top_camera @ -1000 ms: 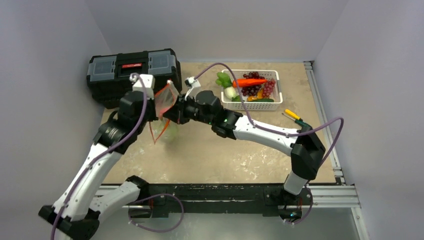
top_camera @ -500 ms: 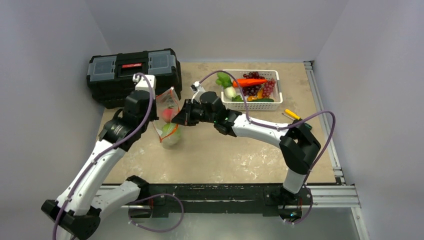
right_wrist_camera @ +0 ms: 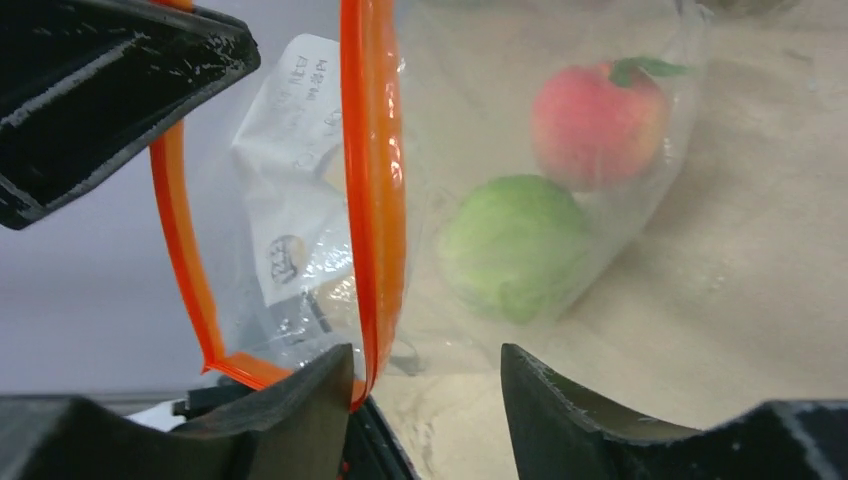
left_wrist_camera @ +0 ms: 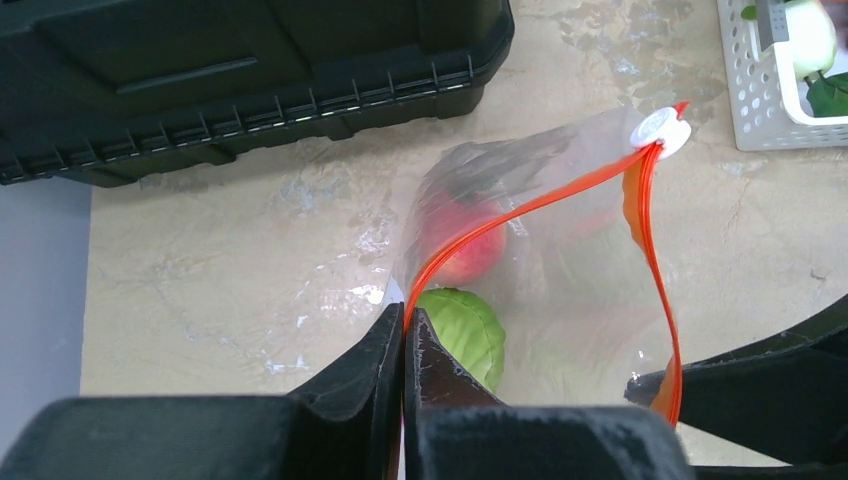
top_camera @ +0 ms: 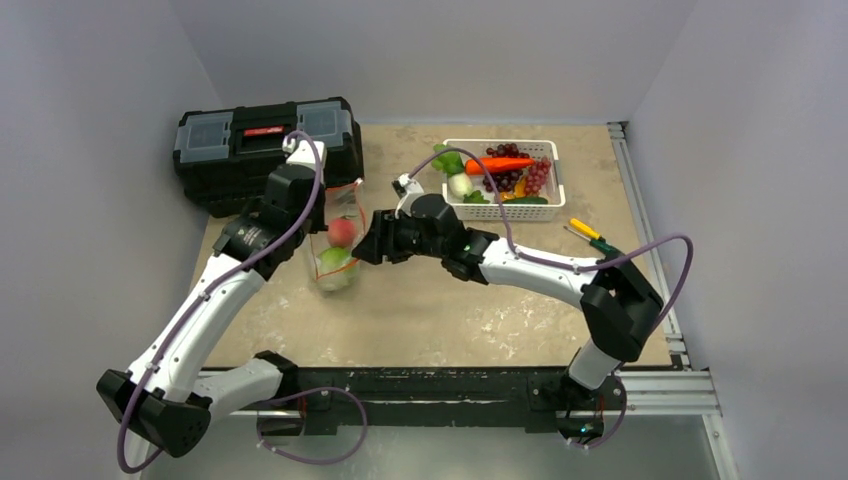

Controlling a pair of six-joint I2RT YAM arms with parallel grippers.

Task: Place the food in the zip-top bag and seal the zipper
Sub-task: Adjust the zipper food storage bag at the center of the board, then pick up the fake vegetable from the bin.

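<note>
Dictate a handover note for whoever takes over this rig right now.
Left tool shut on the orange-red zipper strip of the clear plastic zip-top bag; right tool open beside the strip.
Done: pink-red round fruit and green round piece inside the bag.
To do: orange carrot, purple grapes and white bulb from the white slotted basket, then seal the open zipper.

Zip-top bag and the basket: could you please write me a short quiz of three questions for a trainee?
1. True or false: the left gripper is shut on the orange zipper of the zip-top bag.
2. Which food is inside the bag? A: two grape bunches. B: a pink-red round piece and a green piece. C: a white bulb.
3. Fill in: the carrot lies in the white ____.
Key: 1 true; 2 B; 3 basket.
</note>
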